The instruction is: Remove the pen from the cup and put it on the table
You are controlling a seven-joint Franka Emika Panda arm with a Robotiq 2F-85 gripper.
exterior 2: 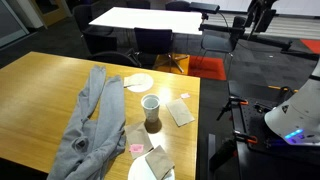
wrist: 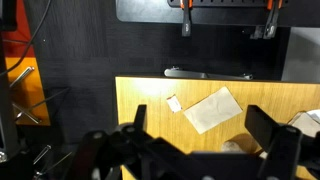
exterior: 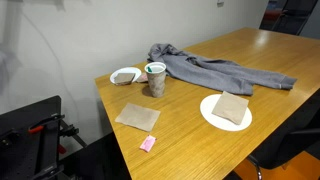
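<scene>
Hand released and empty; cup upright near a bench corner.

In the wrist view the dark hand (wrist: 200,122) has its fingers (wrist: 268,132) spread wide with nothing between them, and an edge of the light-brown wooden bench (exterior: 200,150) shows past it. In both exterior views the small tall patterned greyish cup (exterior: 155,80) (exterior 2: 151,112) stands near a corner, just beside a flat white plate (exterior: 126,75) and near a crumpled grey sweatshirt (exterior: 215,70). Green shows at the cup's mouth, but the thin green pen is too small to tell from the rim. A brown paper napkin (exterior: 137,117) and a small pink packet (exterior: 148,144) lie along the edge running from that corner. A round white plate (exterior: 207,112) carries another napkin.
</scene>
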